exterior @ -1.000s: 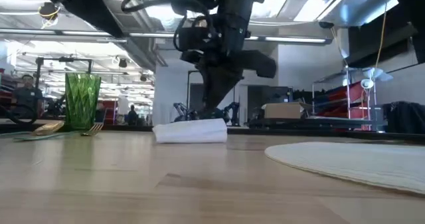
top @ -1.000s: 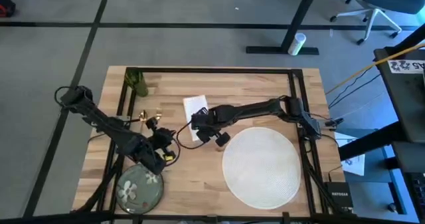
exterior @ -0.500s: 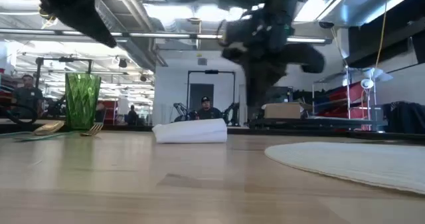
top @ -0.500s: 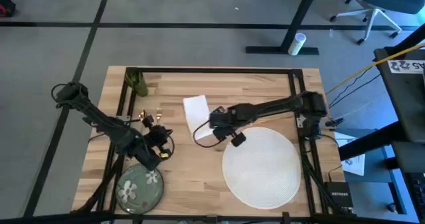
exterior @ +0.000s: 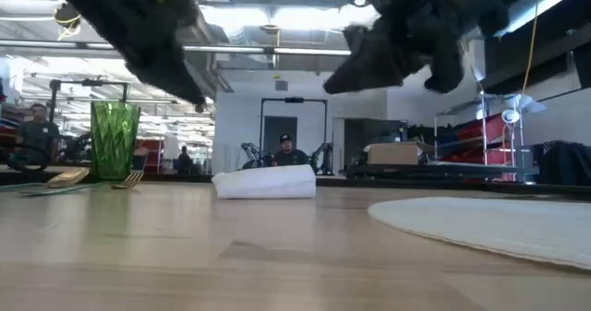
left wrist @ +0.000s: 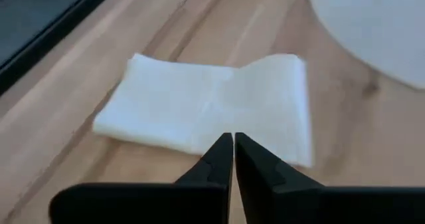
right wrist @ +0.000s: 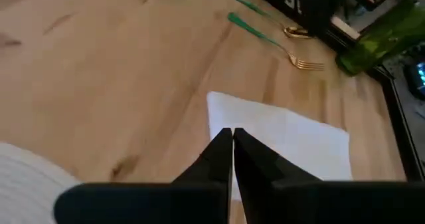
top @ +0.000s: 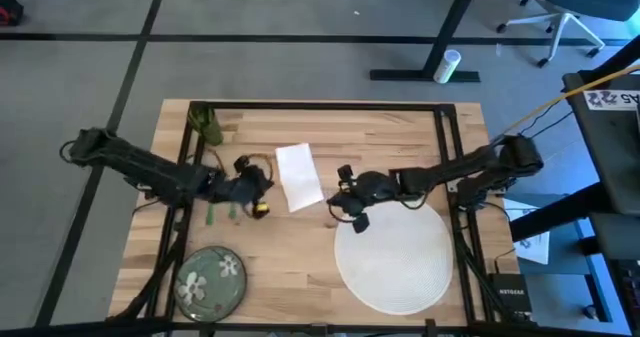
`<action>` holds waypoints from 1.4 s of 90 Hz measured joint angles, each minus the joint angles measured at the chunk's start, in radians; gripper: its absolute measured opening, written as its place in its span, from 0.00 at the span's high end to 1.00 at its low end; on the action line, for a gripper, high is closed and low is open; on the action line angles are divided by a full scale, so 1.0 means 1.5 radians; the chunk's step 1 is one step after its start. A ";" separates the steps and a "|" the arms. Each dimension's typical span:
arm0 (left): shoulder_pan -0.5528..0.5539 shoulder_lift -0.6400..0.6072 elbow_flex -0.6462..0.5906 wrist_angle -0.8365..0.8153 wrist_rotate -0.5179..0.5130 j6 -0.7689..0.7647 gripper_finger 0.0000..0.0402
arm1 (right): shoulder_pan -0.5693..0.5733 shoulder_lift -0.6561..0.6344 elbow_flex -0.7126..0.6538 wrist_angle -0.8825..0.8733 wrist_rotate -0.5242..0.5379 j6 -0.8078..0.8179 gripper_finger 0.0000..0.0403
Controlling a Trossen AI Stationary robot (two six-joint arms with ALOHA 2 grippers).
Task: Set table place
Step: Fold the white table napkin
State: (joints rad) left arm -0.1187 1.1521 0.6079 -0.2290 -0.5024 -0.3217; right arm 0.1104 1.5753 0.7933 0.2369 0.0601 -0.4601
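Pale plank table (top: 400,137) bears a flat folded white napkin (top: 298,175).

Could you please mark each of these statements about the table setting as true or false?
1. The green plate sits on the white placemat. False: it lies on bare wood, apart from the placemat.
2. Both grippers are shut and empty. True: left gripper, right gripper.
3. The napkin lies between the two grippers. True.
4. The green cup lies tipped over. False: it stands upright.
5. The fork rests on the napkin. False: it lies on the wood beside it.
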 joint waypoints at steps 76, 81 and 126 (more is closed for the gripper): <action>0.285 0.299 -0.031 0.344 0.301 0.183 1.00 | -0.068 0.226 0.035 0.152 0.054 0.033 1.00; 0.293 0.312 -0.031 0.355 0.300 0.184 1.00 | -0.065 0.230 0.035 0.143 0.052 0.043 1.00; 0.392 0.329 -0.030 0.389 0.332 0.245 1.00 | -0.040 0.255 0.035 0.115 0.060 0.102 1.00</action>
State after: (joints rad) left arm 0.4688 1.6455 0.5625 0.3543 -0.0039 0.0457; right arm 0.0500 1.9572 0.8463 0.4088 0.1496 -0.3065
